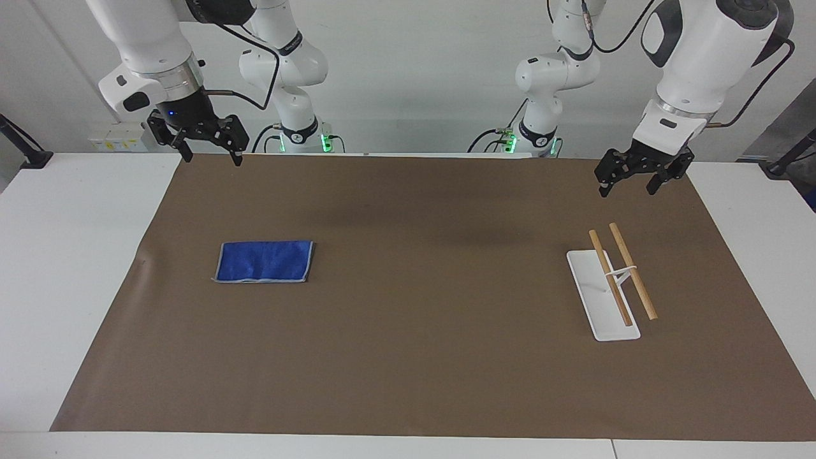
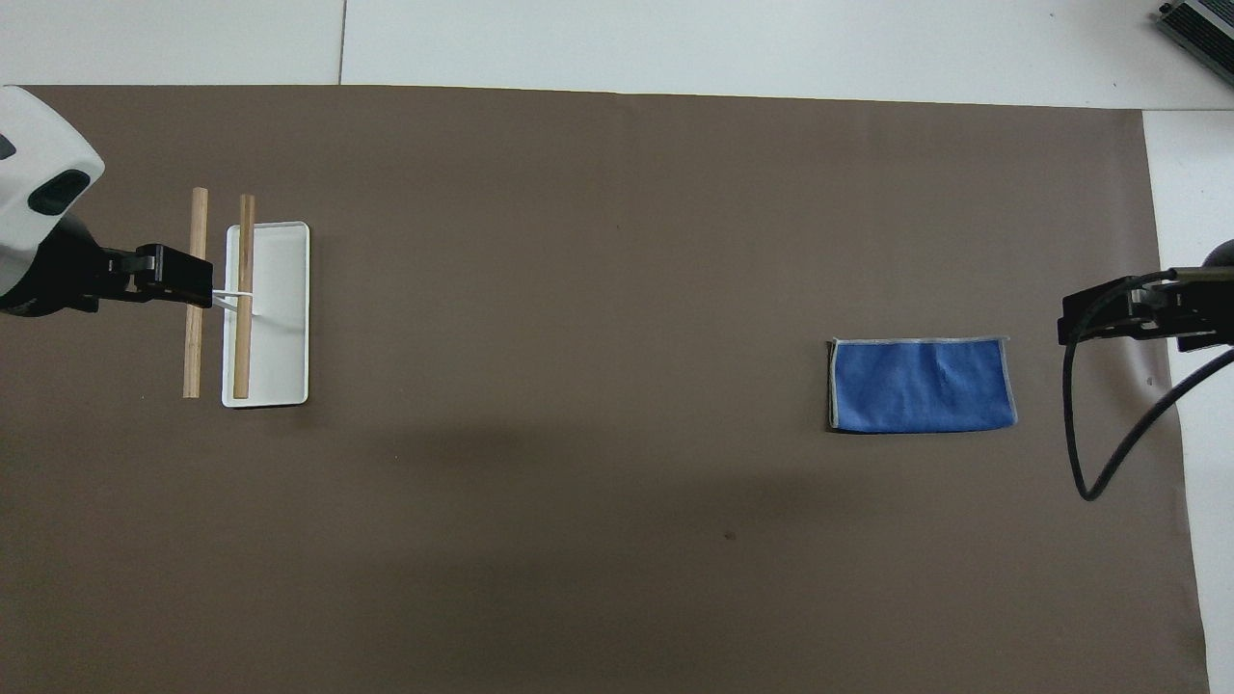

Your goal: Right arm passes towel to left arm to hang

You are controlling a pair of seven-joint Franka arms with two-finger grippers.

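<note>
Over toward the right arm's end of the table, you've got the small royal-blue rectangular towel with pale grey stitched edging (image 1: 264, 261) (image 2: 921, 385) lying flat and folded on the big brown paper mat (image 1: 421, 357) (image 2: 578, 289) that covers most of the white table (image 1: 70, 268) (image 2: 733, 43); nothing is touching it. In the facing view it sits at roughly 9 o'clock from the mat's middle, and in the overhead view that flips to about 3 o'clock. Your right arm's black clawed gripper (image 1: 209, 153) (image 2: 1109, 318) hangs in the air over the mat at that end, at about 11 o'clock from the towel in the facing view, fingers spread apart and holding nothing. Down at the left arm's end stands the little rack (image 1: 613, 280) (image 2: 253, 308): a flat white rectangular base with a thin white post and two light wooden bars carried side by side above it, at about 3 o'clock from the mat's middle in the facing view, well apart from the towel. Your left arm's black gripper (image 1: 631, 182) (image 2: 174, 275) hovers above the mat near the rack, at about 12 o'clock from it in the facing view, fingers spread too and empty. Seen from overhead it covers part of the outer bar, but from the facing view it is clearly up off the rack.
</note>
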